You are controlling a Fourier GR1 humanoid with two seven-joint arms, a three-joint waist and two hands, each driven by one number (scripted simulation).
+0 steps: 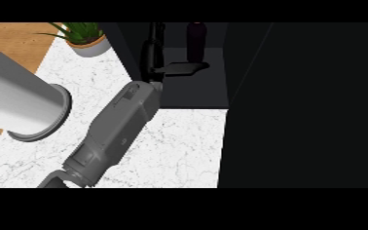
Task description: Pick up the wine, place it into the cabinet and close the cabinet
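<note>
While the wine [197,39] stands upright inside the open cabinet [194,90], the left hand [161,68] is seen beside it with fingers together and thumb out, holding nothing. A potted plant [84,38] is placed near the far left edge of the surface [173,146].

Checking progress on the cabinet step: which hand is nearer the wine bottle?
Left. The left hand reaches into the cabinet, just left of the wine bottle. The right hand is not in view.

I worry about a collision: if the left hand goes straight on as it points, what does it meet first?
Probably the back wall of the black cabinet; the left hand points past the wine bottle, to its left, though depth is unclear.
</note>
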